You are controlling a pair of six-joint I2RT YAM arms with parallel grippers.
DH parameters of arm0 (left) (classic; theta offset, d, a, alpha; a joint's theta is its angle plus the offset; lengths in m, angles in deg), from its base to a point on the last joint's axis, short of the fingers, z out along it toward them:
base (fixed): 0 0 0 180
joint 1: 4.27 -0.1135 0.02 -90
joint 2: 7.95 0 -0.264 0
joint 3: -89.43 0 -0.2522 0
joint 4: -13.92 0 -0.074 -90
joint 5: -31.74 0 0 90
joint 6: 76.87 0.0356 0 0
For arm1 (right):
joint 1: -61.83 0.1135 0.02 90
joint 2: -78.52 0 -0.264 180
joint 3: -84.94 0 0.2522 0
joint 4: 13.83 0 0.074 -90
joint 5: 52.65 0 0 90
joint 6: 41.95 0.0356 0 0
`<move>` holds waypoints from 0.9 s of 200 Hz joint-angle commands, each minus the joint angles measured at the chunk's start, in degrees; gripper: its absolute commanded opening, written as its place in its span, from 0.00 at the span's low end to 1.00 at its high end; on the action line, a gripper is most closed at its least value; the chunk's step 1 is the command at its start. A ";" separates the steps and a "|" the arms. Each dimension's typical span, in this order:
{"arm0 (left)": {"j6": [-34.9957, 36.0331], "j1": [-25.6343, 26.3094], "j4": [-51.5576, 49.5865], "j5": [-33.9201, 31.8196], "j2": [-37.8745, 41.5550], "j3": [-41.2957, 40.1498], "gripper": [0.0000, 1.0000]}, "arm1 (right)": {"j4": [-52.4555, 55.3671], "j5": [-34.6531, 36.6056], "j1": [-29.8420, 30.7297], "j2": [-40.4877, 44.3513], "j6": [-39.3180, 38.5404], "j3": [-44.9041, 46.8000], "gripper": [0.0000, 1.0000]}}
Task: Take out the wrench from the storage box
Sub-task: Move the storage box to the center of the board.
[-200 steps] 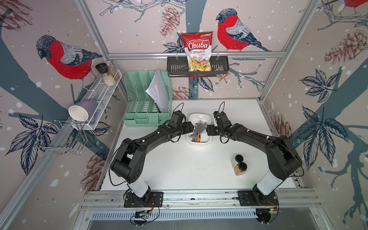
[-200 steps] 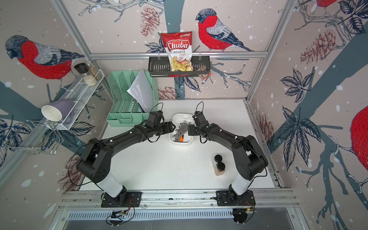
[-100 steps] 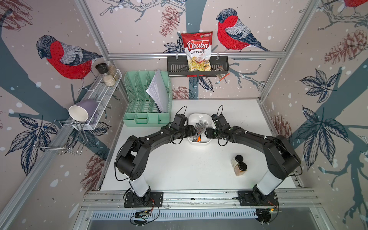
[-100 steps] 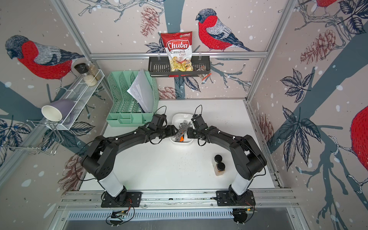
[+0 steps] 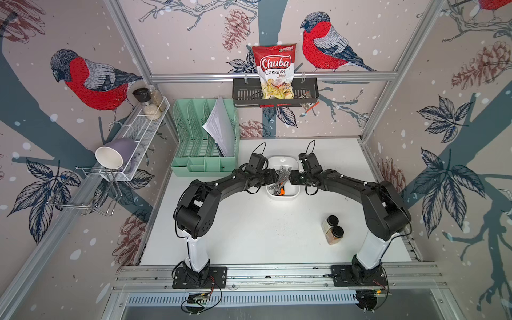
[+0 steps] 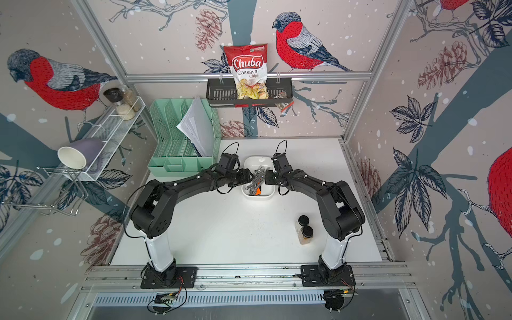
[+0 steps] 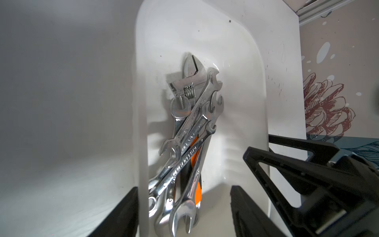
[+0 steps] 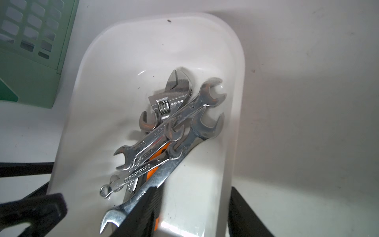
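Observation:
The storage box [image 5: 280,161] is a shallow white tub at the middle back of the table, seen also in a top view [image 6: 256,161]. It holds several chrome wrenches [image 5: 279,180] piled over an adjustable wrench [image 7: 191,80] with an orange handle. My left gripper [image 7: 183,186] is open and straddles one long wall, one finger outside and one inside beside the pile. My right gripper [image 8: 194,186] is open astride the opposite wall [image 8: 233,123]. Its inner finger [image 8: 143,207] lies against the largest wrench [image 8: 170,164]. Neither grips anything.
A mint-green file organiser [image 5: 205,144] with papers stands just left of the box. Two spice jars [image 5: 332,230] lie at the front right. A black basket [image 5: 243,95] with a chips bag hangs on the back wall. A wire shelf [image 5: 141,130] with a cup is at the left.
The left gripper has moved right, and both grippers now stand over the box's walls. Both pairs of jaws have narrowed. The wrenches and the box have slid a little to the right.

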 commanded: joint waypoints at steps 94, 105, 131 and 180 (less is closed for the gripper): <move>-0.43 0.37 0.78 1.17 -5.77 7.16 0.72 | 0.36 -1.25 -2.37 -6.35 -1.87 -8.47 0.57; -0.46 0.42 0.81 1.08 -5.90 7.07 0.72 | 0.28 -1.36 -2.54 -6.80 -1.88 -8.80 0.57; -0.18 0.36 0.46 0.19 -5.99 7.50 0.72 | 0.64 -1.41 -2.78 -7.66 -1.97 -9.51 0.57; 1.90 0.40 -2.57 -4.68 -3.12 7.32 0.73 | 1.43 0.75 -3.15 -5.83 -2.55 -9.41 0.61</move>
